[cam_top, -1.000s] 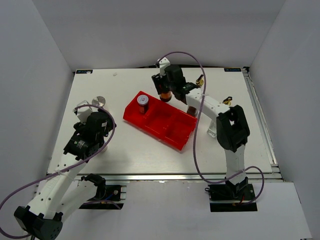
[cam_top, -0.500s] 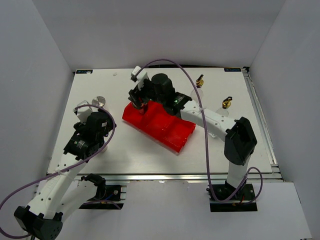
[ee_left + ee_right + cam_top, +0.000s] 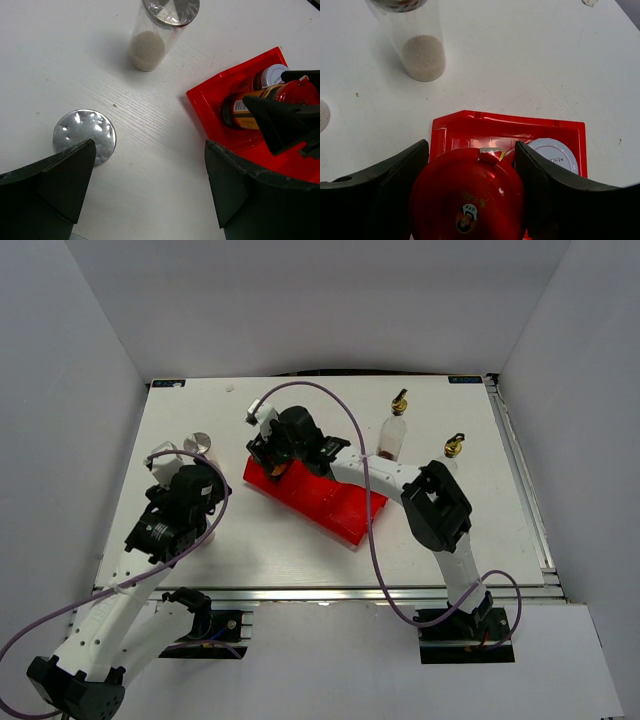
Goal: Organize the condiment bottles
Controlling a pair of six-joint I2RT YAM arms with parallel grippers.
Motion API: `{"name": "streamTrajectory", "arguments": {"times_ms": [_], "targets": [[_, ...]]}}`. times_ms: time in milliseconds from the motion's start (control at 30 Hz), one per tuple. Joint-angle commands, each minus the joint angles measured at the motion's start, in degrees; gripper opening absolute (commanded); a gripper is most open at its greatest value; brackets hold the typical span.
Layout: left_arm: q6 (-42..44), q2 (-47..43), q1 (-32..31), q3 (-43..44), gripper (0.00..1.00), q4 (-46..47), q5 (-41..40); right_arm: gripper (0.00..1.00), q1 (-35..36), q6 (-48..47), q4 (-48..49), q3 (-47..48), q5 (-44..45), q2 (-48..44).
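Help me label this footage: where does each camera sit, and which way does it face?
Top external: fixed above and behind the arms, looking down on the table; both arms show.
Left wrist: on its arm, looking down past the open left claw at a clear shaker.
Right wrist: on its arm, looking down past the right claw, shut on the red jar.
Wrist views share shaker and bin.

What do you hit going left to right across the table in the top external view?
Silver-capped shaker → red bin → clear bottle with gold spout → second gold-spout bottle.
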Motion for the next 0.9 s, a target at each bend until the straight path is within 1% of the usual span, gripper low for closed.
{"name": "streamTrajectory", "arguments": {"times_ms": [0, 67, 100, 133, 200, 267, 300, 333, 433, 467, 500, 733, 800, 867], "targets": [[-0.1, -1.0, 0.1, -0.4, 0.98, 0.5, 0.1, 0.08, 0.0, 0.6, 8.2, 3.3, 1.7, -1.9], [0.0, -1.0, 0.2, -0.4, 0.98, 0.6, 0.2, 0.09, 0.0, 0.3, 8.4, 3.5, 3.9, -1.1], [-0.1, -0.9, 0.2, -0.4, 0.98, 0.5, 0.3, 0.11, 0.0, 0.3, 8.2, 3.6, 4.3, -0.3], [-0.1, -0.9, 0.2, -0.4, 0.98, 0.5, 0.3, 0.17, -0.1, 0.3, 7.9, 3.7, 4.6, 0.0], [-0.1, -0.9, 0.2, -0.4, 0.98, 0.4, 0.2, 0.21, 0.0, 0.4, 8.0, 3.2, 4.6, 0.5], [-0.1, -0.9, 0.2, -0.5, 0.98, 0.4, 0.0, 0.42, -0.1, 1.0, 7.9, 3.0, 4.5, 0.7], [-0.1, -0.9, 0.2, -0.5, 0.98, 0.5, 0.1, 0.5, 0.0, 1.2, 7.9, 2.8, 4.4, 0.6], [-0.1, -1.0, 0.2, -0.4, 0.98, 0.5, 0.1, 0.66, 0.0, 1.4, 7.8, 2.7, 4.4, 0.6], [-0.1, -0.9, 0.2, -0.2, 0.98, 0.4, -0.2, 0.81, -0.1, 1.8, 8.1, 2.1, 4.4, 0.0], [-0.2, -0.8, 0.2, -0.2, 0.98, 0.3, -0.3, 0.88, 0.0, 2.0, 8.0, 2.0, 4.4, -0.1], [-0.2, -0.8, 0.2, -0.2, 0.98, 0.2, -0.6, 0.89, 0.0, 2.1, 8.0, 1.6, 4.2, -0.9], [-0.8, -0.2, 0.2, 1.1, 0.98, -0.2, -2.0, 0.89, 0.0, 2.0, 6.4, 0.8, 3.9, -5.8], [-1.4, 0.2, 0.2, 1.5, 0.98, -0.1, -2.0, 0.89, 0.0, 2.0, 5.1, 0.7, 4.9, -8.7], [-1.7, 0.4, 0.2, 1.4, 0.98, 0.3, -1.9, 0.89, -0.1, 1.3, 4.0, 0.1, 8.6, -11.1]]}}
